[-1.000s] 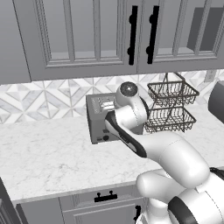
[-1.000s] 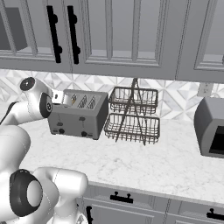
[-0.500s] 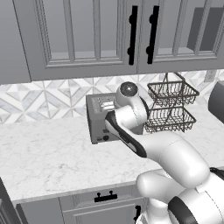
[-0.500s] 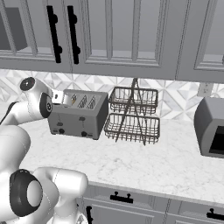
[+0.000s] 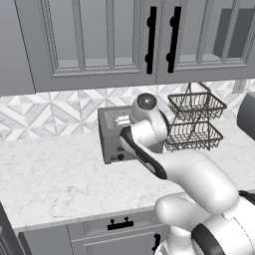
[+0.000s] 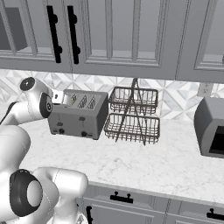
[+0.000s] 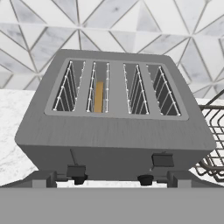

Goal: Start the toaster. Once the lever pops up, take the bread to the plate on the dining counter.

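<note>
The grey four-slot toaster (image 7: 113,131) stands against the tiled wall, also seen at the counter's back in the left base view (image 5: 113,142) and right base view (image 6: 81,117). The bread (image 7: 99,97) shows as a golden-orange edge deep in the second slot from the left. On the toaster's front, the left black lever (image 7: 75,169) sits a little lower than the right lever (image 7: 162,159). My gripper (image 7: 111,183) hovers just in front of and above the toaster's front, open, with nothing between its fingers. The plate and the dining counter are out of view.
A two-tier wire basket (image 6: 133,116) stands right beside the toaster on its right. A grey boxy appliance (image 6: 212,131) sits farther right. Upper cabinets (image 5: 114,40) hang above. The marble counter (image 5: 60,179) stretches left of and in front of the toaster.
</note>
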Motion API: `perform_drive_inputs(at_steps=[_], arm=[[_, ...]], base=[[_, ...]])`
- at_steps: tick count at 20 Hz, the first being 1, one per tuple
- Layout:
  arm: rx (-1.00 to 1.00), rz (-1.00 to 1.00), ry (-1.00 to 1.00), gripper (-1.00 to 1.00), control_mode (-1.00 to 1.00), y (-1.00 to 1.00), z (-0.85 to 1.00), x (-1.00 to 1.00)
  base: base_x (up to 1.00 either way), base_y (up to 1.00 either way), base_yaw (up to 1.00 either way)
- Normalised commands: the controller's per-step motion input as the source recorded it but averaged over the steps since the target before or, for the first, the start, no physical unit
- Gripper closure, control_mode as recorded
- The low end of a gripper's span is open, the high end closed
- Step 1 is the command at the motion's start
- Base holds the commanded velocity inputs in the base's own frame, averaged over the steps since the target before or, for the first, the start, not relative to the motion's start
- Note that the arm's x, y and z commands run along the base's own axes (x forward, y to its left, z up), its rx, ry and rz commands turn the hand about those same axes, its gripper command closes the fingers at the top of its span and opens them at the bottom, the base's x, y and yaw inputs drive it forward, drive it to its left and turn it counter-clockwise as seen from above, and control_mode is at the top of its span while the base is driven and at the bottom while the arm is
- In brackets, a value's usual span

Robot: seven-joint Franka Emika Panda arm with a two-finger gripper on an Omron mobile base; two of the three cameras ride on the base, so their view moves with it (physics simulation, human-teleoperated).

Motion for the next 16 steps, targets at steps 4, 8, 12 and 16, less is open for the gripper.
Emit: perform_drive_inputs(at_steps=[4, 8, 12, 16], arm=[[0.0, 0.0, 0.0, -1.0, -1.0, 0.0, 0.0, 0.0], [0.0, 0.0, 0.0, -1.0, -1.0, 0.0, 0.0, 0.0], [0.0, 0.0, 0.0, -1.0, -1.0, 0.0, 0.0, 0.0], [0.0, 0.0, 0.0, -1.0, -1.0, 0.0, 0.0, 0.0]], base=[[0.0, 0.0, 0.0], [0.0, 0.0, 0.0], [0.0, 0.0, 0.0], [0.0, 0.0, 0.0]])
